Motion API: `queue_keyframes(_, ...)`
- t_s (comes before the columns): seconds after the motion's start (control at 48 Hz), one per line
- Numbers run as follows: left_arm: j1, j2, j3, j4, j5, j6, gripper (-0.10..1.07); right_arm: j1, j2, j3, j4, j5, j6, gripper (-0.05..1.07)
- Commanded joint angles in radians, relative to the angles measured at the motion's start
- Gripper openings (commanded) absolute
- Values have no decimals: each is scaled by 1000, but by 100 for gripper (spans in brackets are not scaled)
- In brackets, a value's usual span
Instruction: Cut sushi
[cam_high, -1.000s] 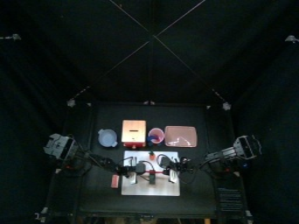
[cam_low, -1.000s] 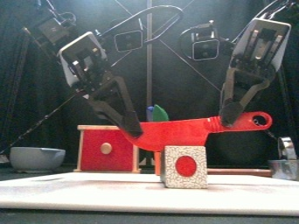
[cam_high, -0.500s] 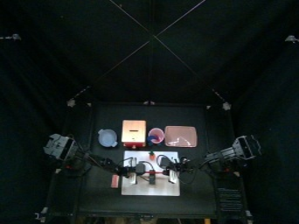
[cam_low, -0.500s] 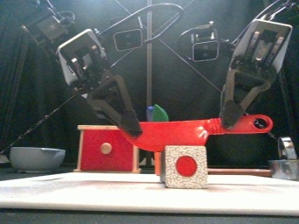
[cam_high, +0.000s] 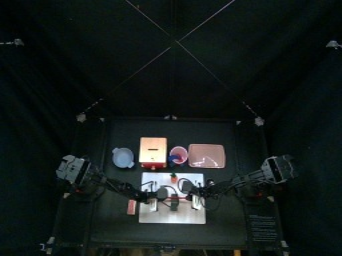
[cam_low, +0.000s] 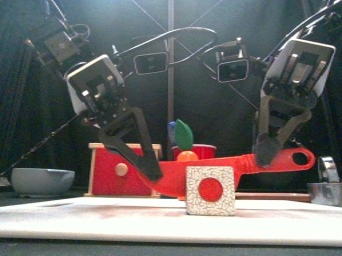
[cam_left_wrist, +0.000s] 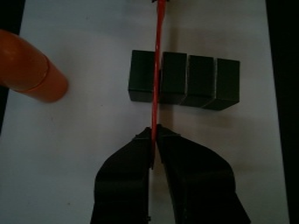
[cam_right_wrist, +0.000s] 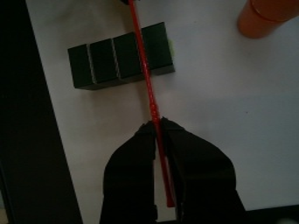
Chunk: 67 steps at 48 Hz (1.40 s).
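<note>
A dark sushi roll (cam_left_wrist: 187, 80) lies on the white cutting board (cam_left_wrist: 70, 140), scored into several segments. In the front view its end (cam_low: 210, 190) is white with a red centre. A red knife (cam_low: 227, 162) is down in the roll, between two of its segments, seen edge-on as a thin red line in the left wrist view (cam_left_wrist: 158, 61) and the right wrist view (cam_right_wrist: 145, 70). My left gripper (cam_left_wrist: 156, 138) is shut on one end of the knife, low at the roll's left (cam_low: 150, 172). My right gripper (cam_right_wrist: 160, 133) is shut on the other end (cam_low: 270, 160). The roll also shows in the right wrist view (cam_right_wrist: 117, 63).
An orange cylinder (cam_left_wrist: 30, 70) stands on the board beside the roll. Behind the board are a grey bowl (cam_low: 40, 181), a red box (cam_low: 118, 168) and a pink plate (cam_high: 206, 155). A metal object (cam_low: 327, 172) stands at the right edge.
Both arms have come down with the knife. Its blade has dropped from the roll's top down into the roll, between two of its segments.
</note>
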Motion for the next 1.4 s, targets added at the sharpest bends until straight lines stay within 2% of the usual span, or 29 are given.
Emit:
queue_keyframes(0.0,-5,-5,-11,-9,-5,-2,52,-6,-8,-11,5,0,3,22)
queue_keyframes(0.417,-2,58,-23,-52,3,0,52,-6,83,-9,9,-35,5,22)
queue_keyframes(0.75,5,12,-21,14,49,3,52,-52,9,-6,-12,2,3,22)
queue_keyframes(0.938,17,-9,-21,38,49,3,52,-55,-2,-9,-12,2,3,22)
queue_keyframes(1.104,12,-54,-25,40,46,8,52,-46,-9,-15,-3,2,5,22)
queue_keyframes(1.375,-21,-143,-18,37,49,8,52,12,-77,-28,20,6,6,22)
